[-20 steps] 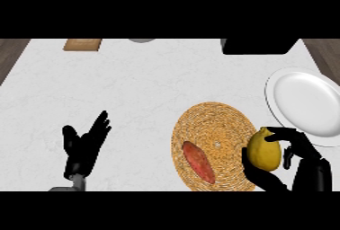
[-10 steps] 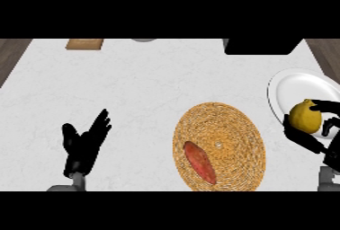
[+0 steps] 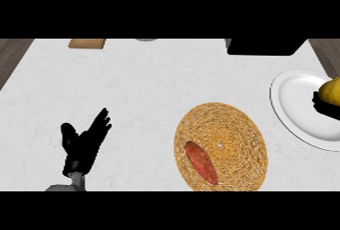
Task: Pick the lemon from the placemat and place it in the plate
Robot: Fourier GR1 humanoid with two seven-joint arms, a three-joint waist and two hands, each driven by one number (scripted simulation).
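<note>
The yellow lemon shows at the right edge of the head view, over the white plate. My right hand is mostly cut off by that edge; its dark fingers curl under the lemon. Whether the lemon touches the plate cannot be told. The round woven placemat lies left of the plate and carries a reddish sweet potato. My left hand rests open at the lower left, fingers up, far from all of these.
A black box stands at the back right of the white counter. A wooden board and a grey object sit along the back edge. Dark wood shows past the counter's left corner.
My right hand has carried the lemon off the placemat, up and to the right, over the plate. The view has shifted a little. My left hand has stayed put.
</note>
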